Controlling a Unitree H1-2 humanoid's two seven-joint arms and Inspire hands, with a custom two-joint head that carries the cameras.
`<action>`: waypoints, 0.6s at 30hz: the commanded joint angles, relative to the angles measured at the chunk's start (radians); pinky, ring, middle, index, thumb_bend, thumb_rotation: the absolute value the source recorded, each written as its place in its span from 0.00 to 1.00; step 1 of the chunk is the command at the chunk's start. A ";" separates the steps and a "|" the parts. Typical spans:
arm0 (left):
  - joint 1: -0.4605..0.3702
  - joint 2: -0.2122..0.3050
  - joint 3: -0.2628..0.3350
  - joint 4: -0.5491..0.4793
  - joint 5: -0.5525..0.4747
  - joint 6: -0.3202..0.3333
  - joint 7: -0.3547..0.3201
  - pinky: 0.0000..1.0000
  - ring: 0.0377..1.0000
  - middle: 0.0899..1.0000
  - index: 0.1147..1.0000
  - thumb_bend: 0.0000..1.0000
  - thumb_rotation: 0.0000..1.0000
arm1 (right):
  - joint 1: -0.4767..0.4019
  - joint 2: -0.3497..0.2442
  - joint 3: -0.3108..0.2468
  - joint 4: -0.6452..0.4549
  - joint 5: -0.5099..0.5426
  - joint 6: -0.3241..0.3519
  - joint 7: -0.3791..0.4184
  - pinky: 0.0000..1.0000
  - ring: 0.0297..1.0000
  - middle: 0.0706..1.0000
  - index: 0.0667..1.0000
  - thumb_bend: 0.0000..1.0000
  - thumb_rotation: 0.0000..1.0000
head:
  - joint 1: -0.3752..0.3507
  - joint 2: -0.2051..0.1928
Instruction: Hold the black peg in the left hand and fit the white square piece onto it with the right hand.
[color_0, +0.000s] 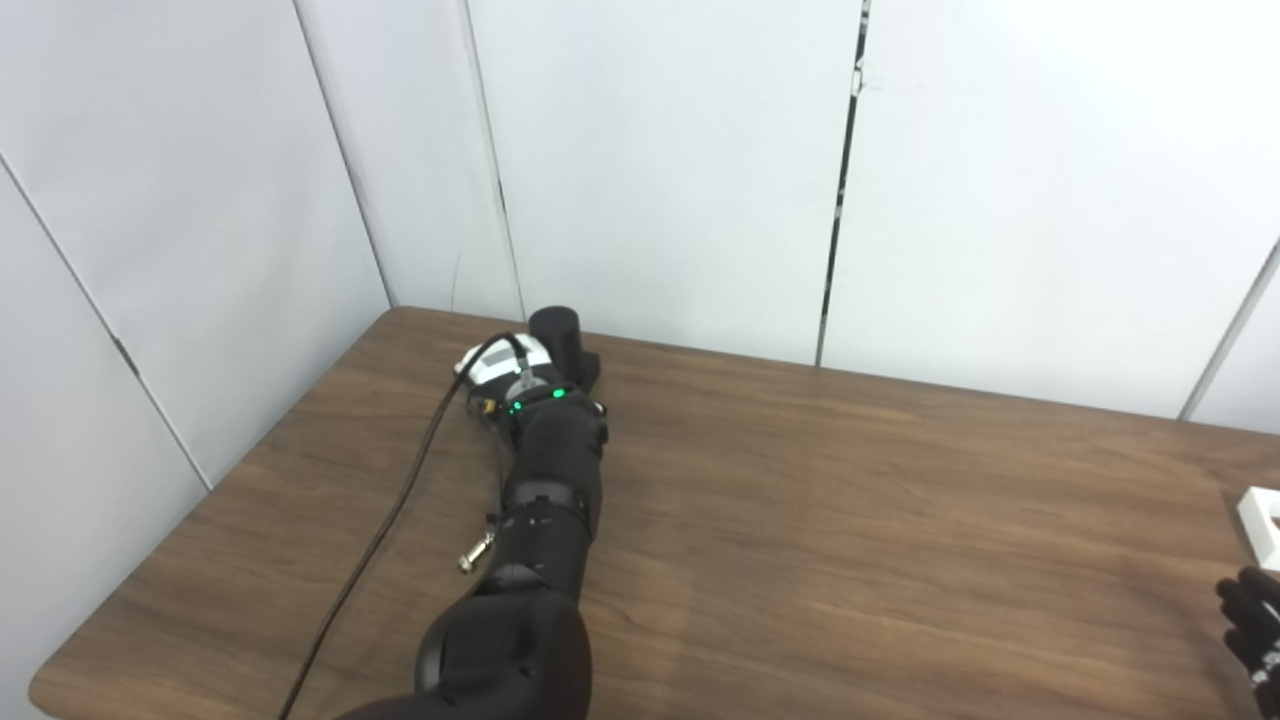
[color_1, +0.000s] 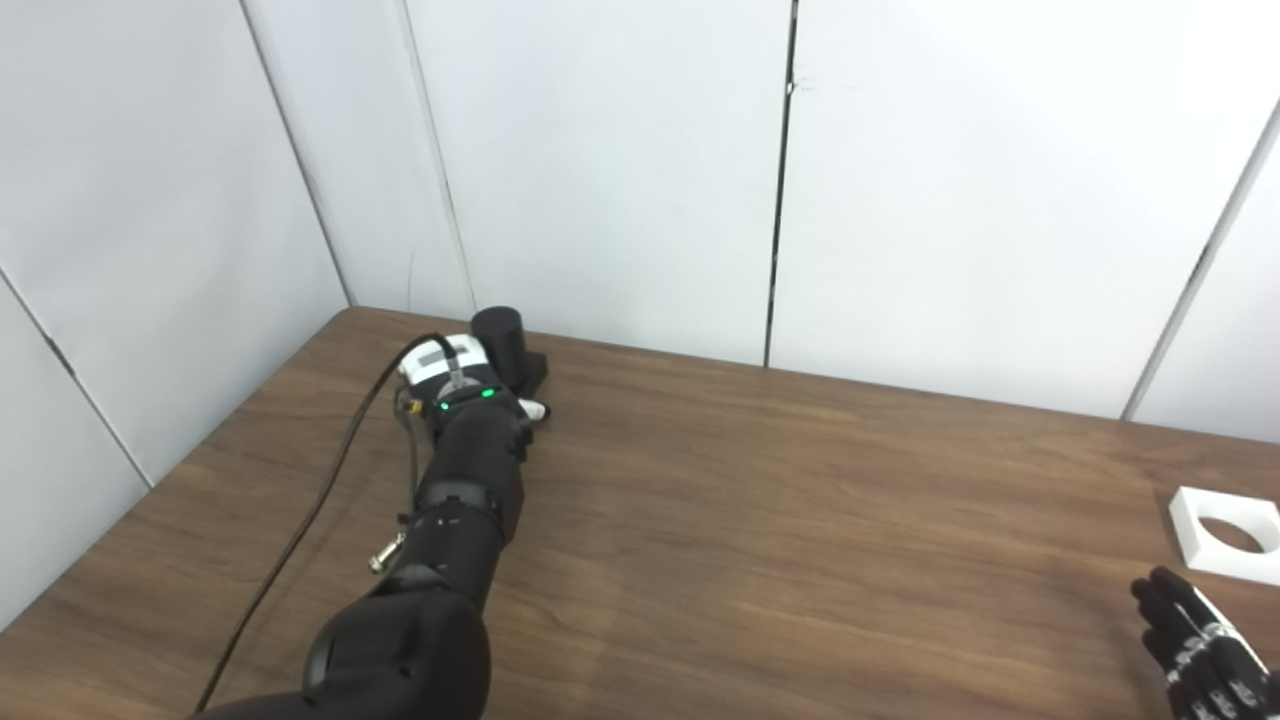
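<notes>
Barely begun: left hand (color_1: 455, 368) at the far-left black peg (color_1: 500, 338), grip impossible to tell; right hand (color_1: 1195, 645) open, empty, just near of the untouched white square piece (color_1: 1222, 538).

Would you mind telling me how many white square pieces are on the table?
1. The white square piece lies flat near the table's right edge, just beyond the right hand. Nothing suggests another, though the left arm hides some tabletop.
</notes>
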 joint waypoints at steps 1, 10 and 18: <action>-0.011 0.043 -0.065 0.017 -0.033 0.001 0.008 1.00 1.00 1.00 0.96 0.67 0.41 | 0.010 0.008 0.001 -0.010 0.016 -0.017 0.005 1.00 0.97 0.90 0.89 0.77 0.97 | 0.001 0.001; 0.024 0.090 -0.202 0.016 -0.219 0.001 0.145 1.00 1.00 0.96 0.44 0.53 0.06 | 0.005 0.012 0.008 0.005 0.011 -0.032 0.010 1.00 0.97 0.89 0.89 0.74 1.00 | 0.006 0.003; 0.046 0.090 -0.192 -0.011 -0.310 0.001 0.181 1.00 1.00 0.96 0.43 0.52 0.05 | 0.000 0.006 0.006 0.017 0.017 -0.035 0.019 1.00 0.98 0.90 0.90 0.73 1.00 | 0.006 0.002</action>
